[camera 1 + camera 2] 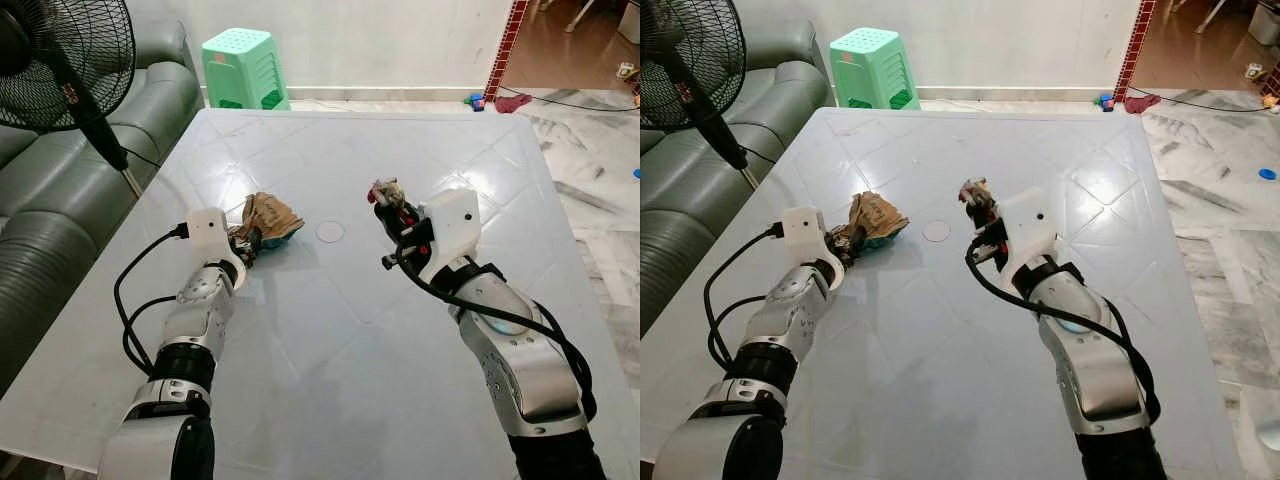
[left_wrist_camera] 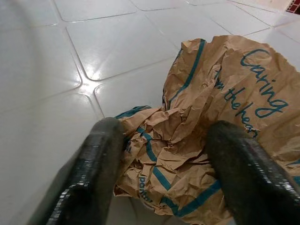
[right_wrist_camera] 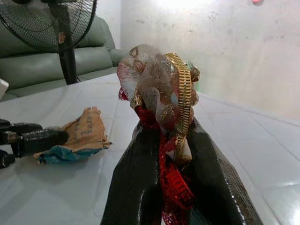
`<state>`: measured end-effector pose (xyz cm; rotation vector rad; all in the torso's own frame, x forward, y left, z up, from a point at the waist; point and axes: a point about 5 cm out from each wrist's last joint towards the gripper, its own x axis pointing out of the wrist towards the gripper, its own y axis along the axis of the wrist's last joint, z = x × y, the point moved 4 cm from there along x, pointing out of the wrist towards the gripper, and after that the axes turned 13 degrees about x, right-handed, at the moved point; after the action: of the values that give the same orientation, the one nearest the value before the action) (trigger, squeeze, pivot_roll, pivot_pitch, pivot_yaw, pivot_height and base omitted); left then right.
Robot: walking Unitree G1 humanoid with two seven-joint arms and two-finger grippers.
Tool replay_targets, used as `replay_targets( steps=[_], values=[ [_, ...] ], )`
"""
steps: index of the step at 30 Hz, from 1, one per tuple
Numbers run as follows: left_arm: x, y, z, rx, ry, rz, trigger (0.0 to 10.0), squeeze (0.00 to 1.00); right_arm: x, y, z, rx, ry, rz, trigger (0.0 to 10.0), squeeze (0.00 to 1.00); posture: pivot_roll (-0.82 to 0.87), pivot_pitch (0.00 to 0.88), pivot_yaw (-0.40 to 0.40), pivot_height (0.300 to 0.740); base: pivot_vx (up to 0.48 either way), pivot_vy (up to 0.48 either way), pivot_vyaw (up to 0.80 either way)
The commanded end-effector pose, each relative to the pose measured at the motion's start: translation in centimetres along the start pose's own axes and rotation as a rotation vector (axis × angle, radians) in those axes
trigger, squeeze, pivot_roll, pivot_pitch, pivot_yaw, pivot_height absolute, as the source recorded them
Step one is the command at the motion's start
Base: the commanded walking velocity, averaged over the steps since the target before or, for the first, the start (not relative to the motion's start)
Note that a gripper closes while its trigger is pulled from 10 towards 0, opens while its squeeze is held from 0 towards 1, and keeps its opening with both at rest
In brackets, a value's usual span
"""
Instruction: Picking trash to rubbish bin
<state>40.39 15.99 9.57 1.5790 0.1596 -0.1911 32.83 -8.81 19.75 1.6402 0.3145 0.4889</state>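
Two claws: right claw (image 3: 171, 154) pinches wrapper (image 3: 159, 89) upright; left claw (image 2: 164, 173) straddles paper bag (image 2: 225, 122).

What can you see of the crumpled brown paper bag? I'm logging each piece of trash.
The crumpled brown paper bag is kraft-like paper with teal stripes and teal script reading "Caring". It lies crushed and creased on the white table, near its middle. The left gripper has its black fingers on either side of its near edge, apparently not yet closed.
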Motion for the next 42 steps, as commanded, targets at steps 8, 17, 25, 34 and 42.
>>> replay_targets(
  steps=[8, 17, 25, 34, 42],
  values=[
    [-0.7, -0.2, -0.5, 0.018, 0.026, 0.017, 0.0, 0.00, 1.0, 0.2, -0.8, 0.013, 0.031, 0.018, 10.0, 0.00, -0.02, 0.050, 0.037, 0.740, 0.000, 0.000, 0.00],
    [-1.5, -0.3, -1.3, 0.022, 0.052, 0.028, 0.0, 0.00, 1.3, 0.1, -1.0, 0.015, 0.041, 0.024, 10.0, 0.00, -0.02, 0.038, 0.033, 0.740, 0.000, 0.000, 0.00],
    [-3.2, 0.7, -2.6, 0.067, 0.130, 0.141, 0.0, 0.00, 1.5, 0.1, -1.1, 0.012, 0.045, 0.032, 10.0, 0.00, -0.01, 0.033, 0.031, 0.740, 0.000, 0.000, 0.00],
    [-5.5, 1.3, -2.7, 0.089, 0.137, 0.223, 0.0, 0.00, 1.5, 0.0, -1.0, 0.012, 0.040, 0.034, 10.0, 0.00, -0.01, 0.033, 0.028, 0.740, 0.000, 0.000, 0.00],
    [-6.4, 1.8, -2.4, 0.129, 0.145, 0.230, 0.0, 0.00, 1.7, -0.1, -1.1, 0.012, 0.044, 0.035, 10.0, 0.00, 0.00, 0.031, 0.023, 0.740, 0.000, 0.000, 0.00]
  ],
)
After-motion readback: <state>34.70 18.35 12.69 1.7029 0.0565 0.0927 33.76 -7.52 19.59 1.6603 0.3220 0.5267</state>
